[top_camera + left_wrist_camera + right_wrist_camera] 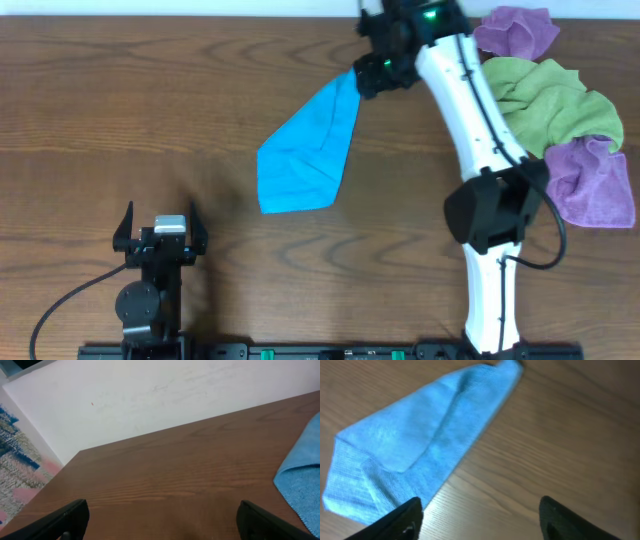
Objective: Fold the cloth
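**Blue cloth lies on the surface, both grippers spread**

We see the cloth (303,150) lying on the surface (120,110) near the middle, gathered into a long wedge whose narrow tip points to 1 o'clock. The right gripper (372,72) sits over that tip. In its wrist view its fingers (402,520) stand wide apart with nothing between them. The left gripper (159,222), at 7 o'clock from the cloth, is likewise spread and empty. At 3 o'clock we find a lime-green cloth (545,105) heaped between two purple cloths (592,185).
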